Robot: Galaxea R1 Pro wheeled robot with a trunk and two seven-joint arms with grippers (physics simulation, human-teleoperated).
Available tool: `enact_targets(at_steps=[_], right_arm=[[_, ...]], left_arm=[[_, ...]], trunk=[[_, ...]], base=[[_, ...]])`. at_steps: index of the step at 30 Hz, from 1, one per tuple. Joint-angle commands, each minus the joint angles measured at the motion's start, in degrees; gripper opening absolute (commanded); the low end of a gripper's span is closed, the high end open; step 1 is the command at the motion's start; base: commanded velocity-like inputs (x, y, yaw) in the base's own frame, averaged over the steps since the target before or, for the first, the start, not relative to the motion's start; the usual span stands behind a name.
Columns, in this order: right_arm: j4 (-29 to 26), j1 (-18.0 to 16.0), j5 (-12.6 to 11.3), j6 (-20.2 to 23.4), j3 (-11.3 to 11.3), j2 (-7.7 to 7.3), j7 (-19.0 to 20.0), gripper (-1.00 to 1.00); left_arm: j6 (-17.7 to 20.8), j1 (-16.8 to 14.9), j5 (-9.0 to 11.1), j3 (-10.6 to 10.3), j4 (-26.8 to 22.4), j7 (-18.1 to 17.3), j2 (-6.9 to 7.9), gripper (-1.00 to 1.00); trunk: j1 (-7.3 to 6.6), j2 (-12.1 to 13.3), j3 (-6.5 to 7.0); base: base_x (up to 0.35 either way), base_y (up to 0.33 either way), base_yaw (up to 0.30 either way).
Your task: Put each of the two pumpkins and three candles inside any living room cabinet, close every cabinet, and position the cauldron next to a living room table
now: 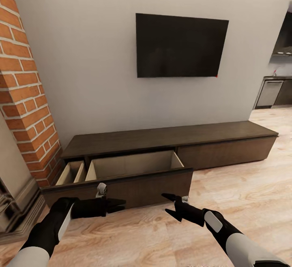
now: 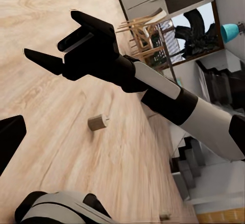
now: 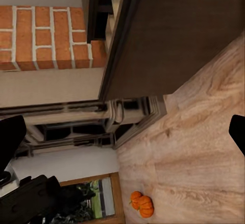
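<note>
The long dark-brown cabinet (image 1: 170,135) stands against the wall with its left drawer (image 1: 134,165) pulled out; I see nothing in the part of it that shows. My left gripper (image 1: 119,204) and right gripper (image 1: 168,203) hover open just in front of the drawer's front panel (image 3: 168,35), nothing held. The right gripper (image 2: 66,43) also appears in the left wrist view, above a small brown candle (image 2: 97,122) lying on the floor. Two orange pumpkins (image 3: 142,203) sit together on the floor near the fireplace. The cauldron and the table are out of view.
A brick column (image 1: 24,88) and fireplace surround (image 1: 16,206) stand left of the cabinet. A dark TV (image 1: 180,45) hangs above it. Kitchen units (image 1: 269,92) lie far right. Wooden chairs (image 2: 145,35) and stairs (image 2: 191,173) stand beyond open wood floor (image 1: 243,194).
</note>
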Motion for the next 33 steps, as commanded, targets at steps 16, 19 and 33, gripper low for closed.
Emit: enact_targets(at_steps=[16,19,33], right_arm=[[0.0,0.0,-0.2,0.3,0.0,-0.62,0.0,1.0],[0.4,0.0,-0.3,0.2,-0.1,-0.74,0.0,1.0],[3.5,0.0,-0.7,0.1,-0.3,-1.63,0.0,1.0]], left_arm=[[0.6,0.0,0.0,0.0,0.0,-0.2,0.08,1.0],[0.6,0.0,0.0,0.0,0.0,-0.2,0.08,1.0],[0.6,0.0,0.0,0.0,0.0,-0.2,0.12,1.0]], trunk=[[-3.53,6.4,2.89],[-4.19,7.6,3.52],[-7.27,13.2,6.6]], base=[[-0.004,0.0,-0.045],[0.0,0.0,-0.175],[-0.024,0.0,-0.259]])
